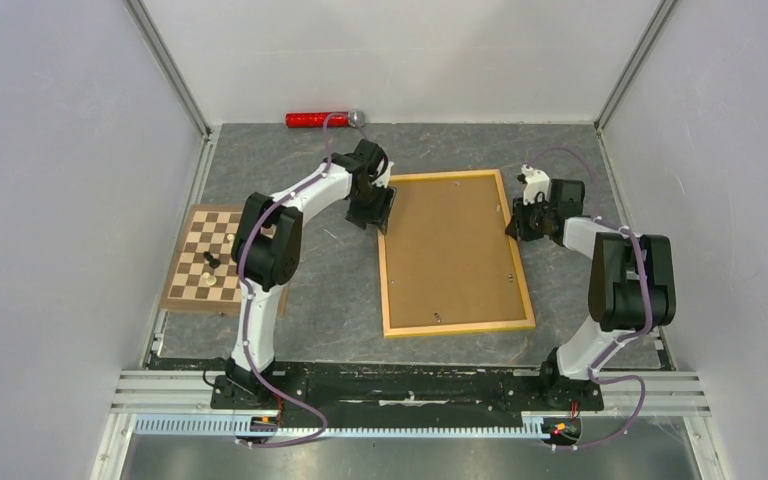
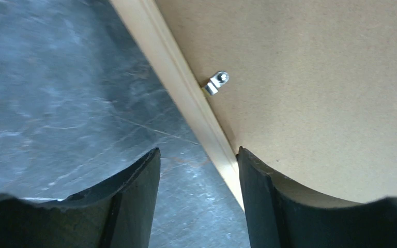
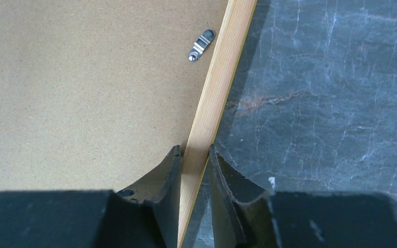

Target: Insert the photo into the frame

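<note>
Chessboard (image 1: 190, 250) at left, few pieces on it; red tube (image 1: 317, 120) by far wall; grey tabletop (image 1: 340, 290).

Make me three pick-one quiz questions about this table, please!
1. Where is the brown-and-cream chessboard? A) left of the yellow-orange wooden frame B) right of it C) inside it
2. What colour is the tube by the back wall? A) green B) red C) white
3. What is the right gripper doing? A) hanging wide open B) hiding out of view C) pinching the frame's rail
Answers: 1 A, the top view shows it left of the frame; 2 B, it looks red; 3 C, the wrist view shows it clamped on the rail.
</note>
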`<action>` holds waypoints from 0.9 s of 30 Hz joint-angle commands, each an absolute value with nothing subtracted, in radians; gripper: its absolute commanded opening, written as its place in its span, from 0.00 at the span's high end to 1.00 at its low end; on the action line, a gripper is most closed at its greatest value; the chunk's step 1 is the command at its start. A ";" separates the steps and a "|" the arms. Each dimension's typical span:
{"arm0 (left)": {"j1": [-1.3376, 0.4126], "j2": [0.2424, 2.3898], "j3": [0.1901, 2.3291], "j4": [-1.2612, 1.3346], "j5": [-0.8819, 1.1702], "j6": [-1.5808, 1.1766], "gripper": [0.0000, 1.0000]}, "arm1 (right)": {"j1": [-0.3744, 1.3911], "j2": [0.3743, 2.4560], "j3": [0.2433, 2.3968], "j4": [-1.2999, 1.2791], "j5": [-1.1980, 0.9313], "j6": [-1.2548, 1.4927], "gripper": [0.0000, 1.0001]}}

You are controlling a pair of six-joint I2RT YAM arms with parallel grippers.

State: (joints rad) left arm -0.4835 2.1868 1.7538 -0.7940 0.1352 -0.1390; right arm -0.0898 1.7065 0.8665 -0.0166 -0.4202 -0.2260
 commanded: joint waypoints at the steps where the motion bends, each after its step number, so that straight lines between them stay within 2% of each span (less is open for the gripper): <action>1: -0.479 2.123 1.673 -0.777 0.221 -0.218 0.41 | -0.095 1.642 0.828 -0.025 -0.420 -0.209 1.00; 13: -0.479 2.073 1.544 -0.726 0.298 -0.273 0.62 | -0.091 1.557 0.724 0.065 -0.389 -0.102 1.00; 19: -0.472 2.054 1.527 -0.726 0.289 -0.255 0.78 | -0.076 1.524 0.704 0.066 -0.389 -0.083 0.98; 21: -0.461 2.052 1.523 -0.725 0.284 -0.247 0.86 | -0.067 1.515 0.706 0.061 -0.393 -0.087 0.93; 23: -0.444 2.049 1.519 -0.722 0.283 -0.243 0.96 | -0.057 1.514 0.715 0.052 -0.391 -0.094 0.83; 27: -0.418 2.033 1.496 -0.706 0.271 -0.220 0.98 | -0.047 1.516 0.740 0.040 -0.393 -0.095 0.63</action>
